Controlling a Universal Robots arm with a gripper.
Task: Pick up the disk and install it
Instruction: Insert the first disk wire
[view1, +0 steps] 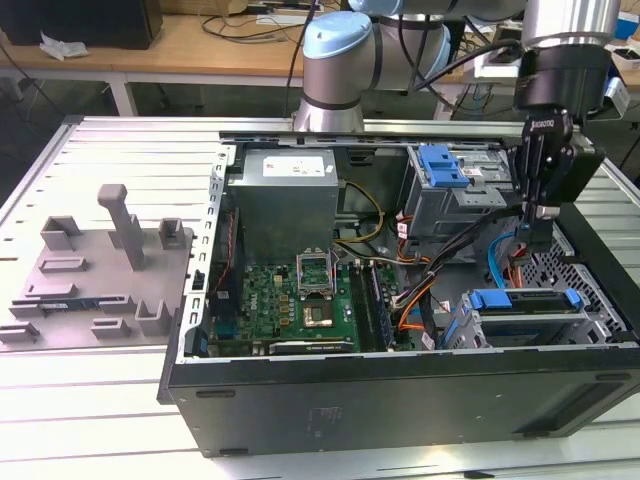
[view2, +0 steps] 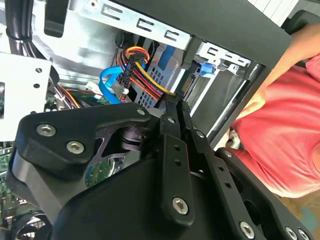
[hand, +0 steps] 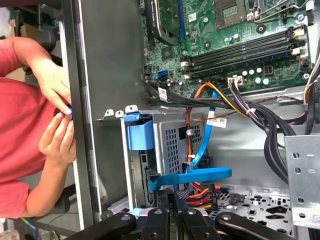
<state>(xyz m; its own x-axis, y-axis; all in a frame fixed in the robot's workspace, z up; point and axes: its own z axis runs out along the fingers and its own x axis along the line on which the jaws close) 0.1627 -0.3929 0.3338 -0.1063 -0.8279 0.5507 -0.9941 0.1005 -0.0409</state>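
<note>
Black steel computer case (view1: 400, 400) holds the disk (view1: 525, 318) in its near bay at the exterior view's right, likely stiff, weighty and shock-sensitive, best gripped by the blue carrier's (view1: 520, 298) edges; the closed end effector (view1: 541, 243) hangs just above it.

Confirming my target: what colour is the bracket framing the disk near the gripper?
Bright blue; the bracket shows best in the exterior view.

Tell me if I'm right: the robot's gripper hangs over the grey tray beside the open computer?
No. The exterior view shows the gripper hanging over the open computer itself, near the disk; the grey tray lies beside it.
</note>
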